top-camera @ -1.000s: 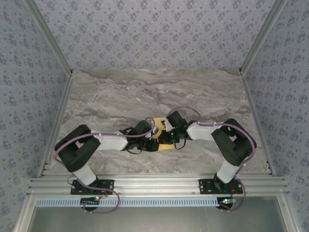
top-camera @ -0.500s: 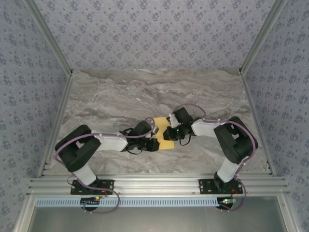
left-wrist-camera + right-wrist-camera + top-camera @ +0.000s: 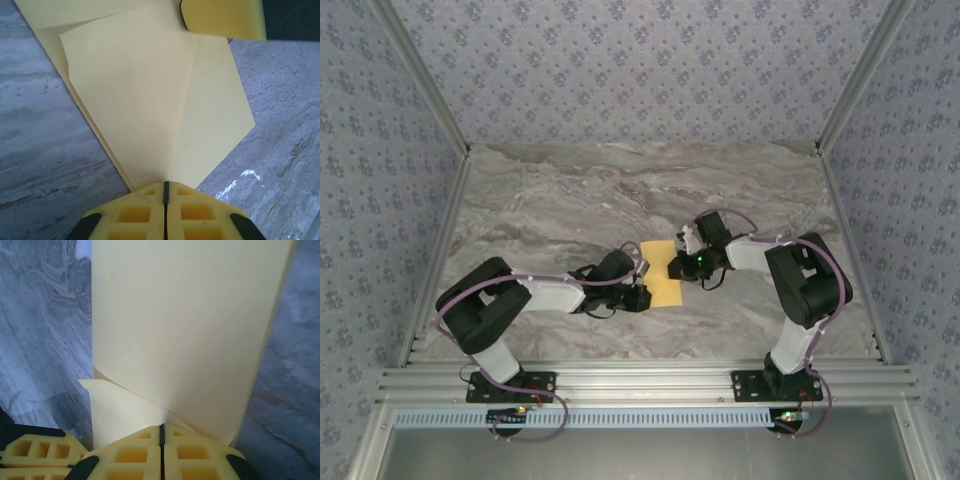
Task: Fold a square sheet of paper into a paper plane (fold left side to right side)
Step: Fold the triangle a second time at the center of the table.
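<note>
Thin yellow-orange sheet of paper (image 3: 665, 290) lies flat on the grey veined marble table (image 3: 550, 200), mid-table, slightly toward the near edge, between the two arms. It is already folded narrower. The left wrist view shows the sheet of paper (image 3: 150, 110) as layered flaps with a slanting crease, tapering toward the camera.

Left gripper (image 3: 642, 297), black body with yellow ribbed fingers, comes in low from the left, tips at the paper's left edge. Seen close, the left gripper (image 3: 166, 187) has its jaws pressed together with no gap, right at the paper's tapered end. I can't tell whether paper is nipped between them or only pressed down.

Right gripper (image 3: 677, 268) reaches in from the right onto the paper's far-right part. Seen close, the right gripper (image 3: 161, 430) is likewise closed tight, seam shut, on the paper's edge, with a small flap lifting just left of it. Pinched or only pressed, I can't tell here either.

The two grippers are near each other, paper between. Blue-grey floral wallpaper walls (image 3: 640, 70) surround the table, and an aluminium rail (image 3: 650, 385) runs along the near side.
</note>
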Robot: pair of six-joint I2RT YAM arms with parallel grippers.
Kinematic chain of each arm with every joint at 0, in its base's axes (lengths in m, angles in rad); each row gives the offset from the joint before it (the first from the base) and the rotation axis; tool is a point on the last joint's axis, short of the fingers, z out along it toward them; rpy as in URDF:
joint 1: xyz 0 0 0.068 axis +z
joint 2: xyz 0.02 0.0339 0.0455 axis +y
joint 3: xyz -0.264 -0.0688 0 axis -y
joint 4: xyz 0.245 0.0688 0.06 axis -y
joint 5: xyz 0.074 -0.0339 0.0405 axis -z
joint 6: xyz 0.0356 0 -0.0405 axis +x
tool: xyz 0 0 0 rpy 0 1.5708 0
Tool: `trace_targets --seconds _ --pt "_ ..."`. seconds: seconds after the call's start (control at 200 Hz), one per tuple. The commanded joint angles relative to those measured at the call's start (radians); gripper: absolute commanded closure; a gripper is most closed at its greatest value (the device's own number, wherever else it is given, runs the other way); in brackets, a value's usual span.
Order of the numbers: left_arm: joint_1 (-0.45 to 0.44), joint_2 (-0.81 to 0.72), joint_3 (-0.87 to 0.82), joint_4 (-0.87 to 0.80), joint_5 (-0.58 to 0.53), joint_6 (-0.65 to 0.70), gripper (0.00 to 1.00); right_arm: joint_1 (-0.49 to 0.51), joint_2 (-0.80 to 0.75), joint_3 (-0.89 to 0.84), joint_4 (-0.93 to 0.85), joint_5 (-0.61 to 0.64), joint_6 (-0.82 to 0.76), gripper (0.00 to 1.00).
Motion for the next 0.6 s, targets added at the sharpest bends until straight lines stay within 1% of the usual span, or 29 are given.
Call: trace_targets --seconds 0.0,0.145,0.39,0.595 --pt "-0.006 0.043 -0.048 -0.154 -0.047 -0.006 0.94 -0.056 0.041 0.027 -0.022 0.101 -0.040 0.94" --pt "-0.006 0.041 -0.048 -0.152 -0.046 -0.008 0.94 -0.079 0.051 0.033 -0.024 0.080 -0.044 0.94" --pt "-0.006 0.015 -0.038 -0.136 -0.024 -0.011 0.94 -0.088 0.060 0.035 -0.036 0.064 -0.039 0.94" --pt "-0.001 -0.038 0.067 -0.171 0.030 0.024 0.91 -0.079 0.072 0.012 -0.026 0.056 -0.030 0.94"
